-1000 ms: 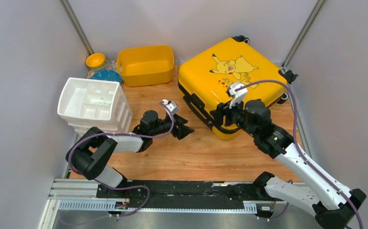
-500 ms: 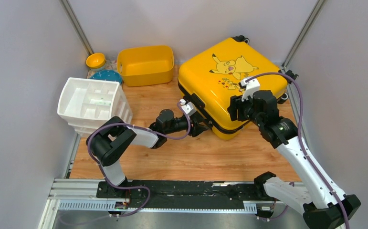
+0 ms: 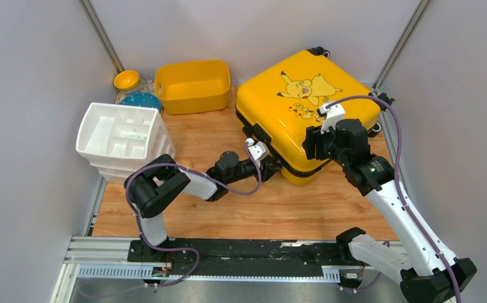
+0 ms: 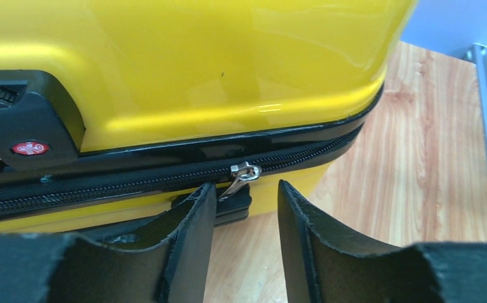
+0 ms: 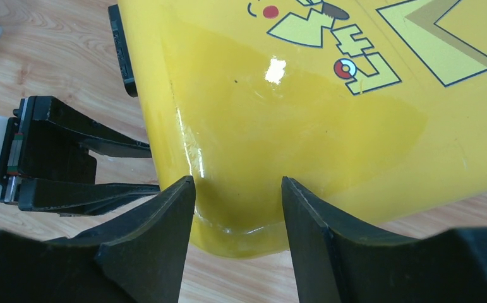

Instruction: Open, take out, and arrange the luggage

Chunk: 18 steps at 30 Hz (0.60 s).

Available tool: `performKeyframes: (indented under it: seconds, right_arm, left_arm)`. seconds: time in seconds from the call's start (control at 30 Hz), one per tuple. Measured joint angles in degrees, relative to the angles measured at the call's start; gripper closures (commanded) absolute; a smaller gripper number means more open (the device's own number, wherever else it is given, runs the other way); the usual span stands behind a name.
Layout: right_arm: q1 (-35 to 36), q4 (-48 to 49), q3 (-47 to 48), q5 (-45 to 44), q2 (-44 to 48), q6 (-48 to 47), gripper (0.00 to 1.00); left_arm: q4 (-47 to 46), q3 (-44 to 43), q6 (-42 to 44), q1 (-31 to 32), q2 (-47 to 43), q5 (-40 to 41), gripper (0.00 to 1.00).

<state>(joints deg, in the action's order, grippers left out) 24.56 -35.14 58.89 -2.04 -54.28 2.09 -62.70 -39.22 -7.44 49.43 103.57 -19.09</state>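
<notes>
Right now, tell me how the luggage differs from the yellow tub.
The luggage is zipped shut; the yellow tub is open-topped. The luggage carries a cartoon print and black trim; the tub is plain. The luggage is larger than the tub. Both are yellow.

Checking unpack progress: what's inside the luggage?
Nothing of the inside shows: the luggage lies shut, with its zipper pull on the near edge just ahead of the left end effector. Whatever it holds is covered by its closed shell.
</notes>
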Motion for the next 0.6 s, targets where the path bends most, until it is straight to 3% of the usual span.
performKeyframes:
  seconds: [0.1, 0.27, 0.33, 0.4, 0.6]
  right_arm:
    - [-0.13, 0.02, 0.0, 0.09, 0.0, 0.0, 0.43]
    - [-0.31, 0.04, -0.09, 0.17, 0.02, 0.0, 0.43]
    - [-0.35, 0.28, -0.35, 0.17, 0.13, 0.0, 0.44]
    - [-0.35, 0.63, -0.72, 0.13, 0.35, -0.07, 0.44]
    - [-0.55, 1.66, -1.66, 0.0, 0.7, -0.74, 0.46]
  left_arm:
    - [-0.15, -0.39, 1.25, 0.87, 0.35, 2.89, 0.56]
    - [-0.66, -0.5, 3.76, 2.23, 0.76, 7.45, 0.72]
    - [-0.63, -0.5, 4.37, 2.4, 0.76, 8.5, 0.89]
    - [-0.59, -0.44, 5.03, 2.47, 0.7, 9.6, 1.0]
    - [0.35, 2.62, 5.92, 2.99, -2.45, 10.29, 1.0]
